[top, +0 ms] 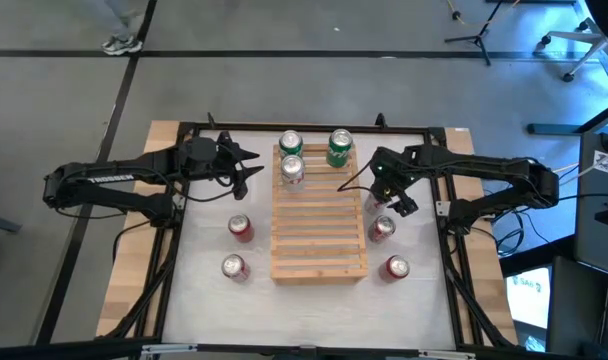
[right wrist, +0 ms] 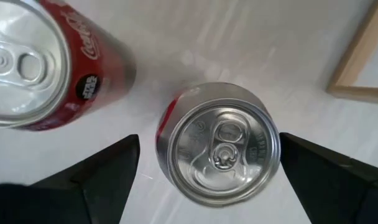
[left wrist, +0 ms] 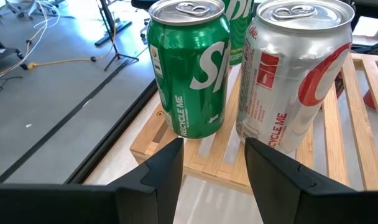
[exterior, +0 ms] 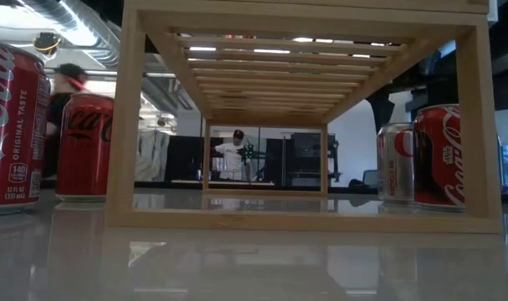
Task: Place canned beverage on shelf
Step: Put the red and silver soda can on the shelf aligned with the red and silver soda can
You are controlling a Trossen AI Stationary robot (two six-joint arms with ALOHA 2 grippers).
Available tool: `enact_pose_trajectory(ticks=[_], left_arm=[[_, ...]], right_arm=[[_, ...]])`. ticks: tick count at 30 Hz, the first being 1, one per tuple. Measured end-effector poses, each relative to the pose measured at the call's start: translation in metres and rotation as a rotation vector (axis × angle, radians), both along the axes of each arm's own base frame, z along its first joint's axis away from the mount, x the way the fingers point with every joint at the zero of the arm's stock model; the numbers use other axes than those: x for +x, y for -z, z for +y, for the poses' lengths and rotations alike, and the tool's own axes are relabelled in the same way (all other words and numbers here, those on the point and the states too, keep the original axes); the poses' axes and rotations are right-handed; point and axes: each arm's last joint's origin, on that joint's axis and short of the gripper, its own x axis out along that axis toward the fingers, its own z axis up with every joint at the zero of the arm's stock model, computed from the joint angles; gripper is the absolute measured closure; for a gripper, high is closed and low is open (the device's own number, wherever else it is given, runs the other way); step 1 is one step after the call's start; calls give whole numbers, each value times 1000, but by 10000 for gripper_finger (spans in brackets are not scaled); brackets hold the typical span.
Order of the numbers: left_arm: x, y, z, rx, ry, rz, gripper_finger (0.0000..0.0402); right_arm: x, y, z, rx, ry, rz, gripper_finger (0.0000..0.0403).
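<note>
We see three cans on the shelf's (top: 319, 235) far end. The right gripper (right wrist: 207, 158) hangs spread wide over a silver can (right wrist: 219, 143) on the table beside it, seemingly untouched. The left gripper (left wrist: 214, 162), empty, looks partly open.

— How are the two arms built?

— Both the left arm (top: 114, 185) and the right arm (top: 494, 185) are finished in matte black, made up of slim tubular links joined by bulkier rounded joints. Small white lettering is seen along the left arm's upper link, though it cannot be read.

— And the cabling?

— Thin black cables are seen trailing from each arm's base.

— The fingers?

— Dark, flat-faced, wedge-shaped fingers (left wrist: 164, 177) are shown in the left wrist view; broad black angular fingers (right wrist: 108, 171) in the right wrist view.
</note>
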Motion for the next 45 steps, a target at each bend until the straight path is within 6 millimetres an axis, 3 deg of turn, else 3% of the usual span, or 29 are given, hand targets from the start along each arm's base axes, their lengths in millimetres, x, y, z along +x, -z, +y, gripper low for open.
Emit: enact_pose_trajectory(ticks=[31,45], left_arm=[[0,0,0,0,0,0,239],[0,0,0,0,-1,0,239]], right_arm=[[1,0,0,2,0,-16,30],[1,-1,0,10,31,-20,135]])
